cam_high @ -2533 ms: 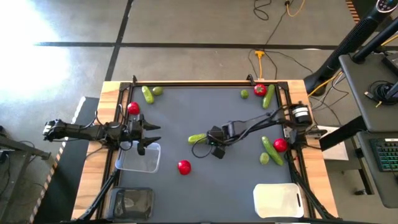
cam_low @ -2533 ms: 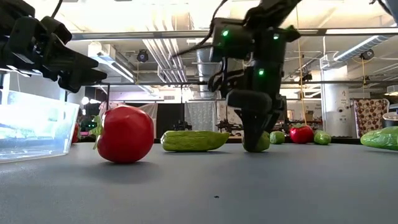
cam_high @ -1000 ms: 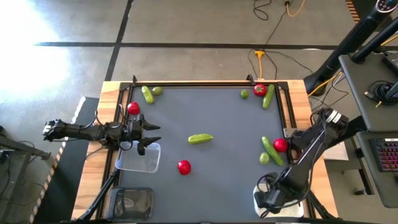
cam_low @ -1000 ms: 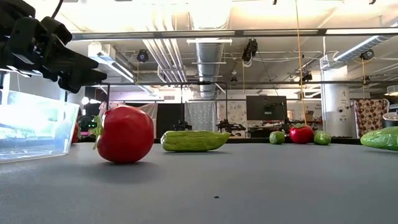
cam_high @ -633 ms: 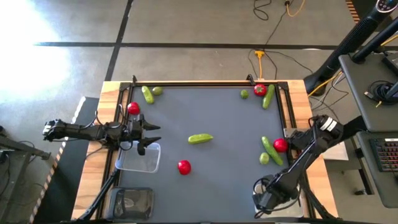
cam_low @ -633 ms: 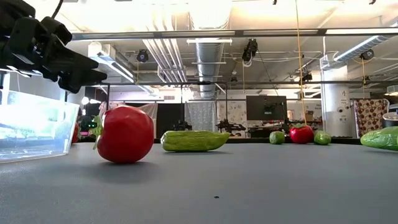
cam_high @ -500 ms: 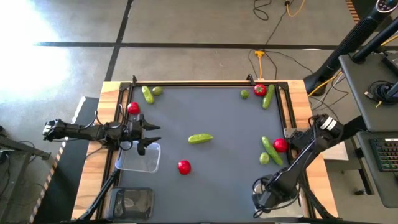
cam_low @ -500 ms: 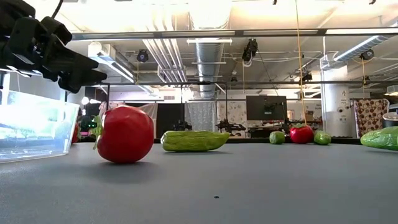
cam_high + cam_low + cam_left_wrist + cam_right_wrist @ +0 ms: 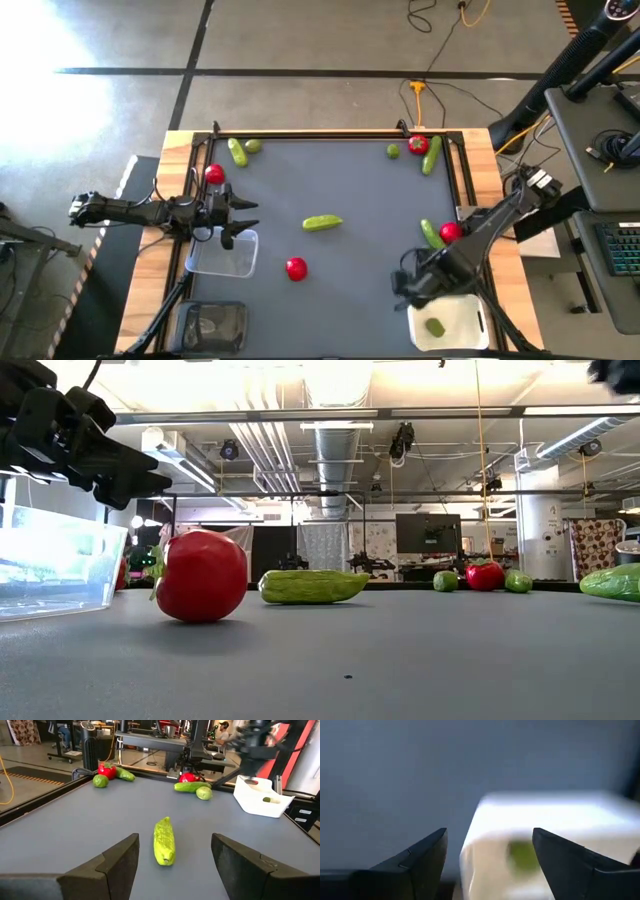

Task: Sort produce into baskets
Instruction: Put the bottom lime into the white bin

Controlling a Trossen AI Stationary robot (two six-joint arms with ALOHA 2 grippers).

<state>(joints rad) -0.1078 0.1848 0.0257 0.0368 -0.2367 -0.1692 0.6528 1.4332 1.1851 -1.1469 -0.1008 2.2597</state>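
Note:
My left gripper (image 9: 243,219) is open and empty, hovering over the far end of the clear basket (image 9: 222,253); its wrist view (image 9: 175,865) looks toward a cucumber (image 9: 164,841) lying mid-table (image 9: 322,223). My right gripper (image 9: 403,285) is open and empty (image 9: 490,865), just beyond the far left corner of the white basket (image 9: 447,322), in which a lime (image 9: 435,326) lies. A tomato (image 9: 296,268) rests on the mat near the clear basket. The dark-tinted basket (image 9: 212,325) stands at the near left.
At the far left lie a tomato (image 9: 215,174), cucumber (image 9: 237,152) and lime (image 9: 253,146). At the far right lie a lime (image 9: 393,151), tomato (image 9: 418,145) and cucumber (image 9: 431,157). A cucumber (image 9: 430,233) and tomato (image 9: 450,233) lie at the right edge.
My right gripper has moved from over the white basket toward the table's far and left side, off the basket's far left corner. The white basket, earlier hidden under the gripper, now shows a lime lying in it.

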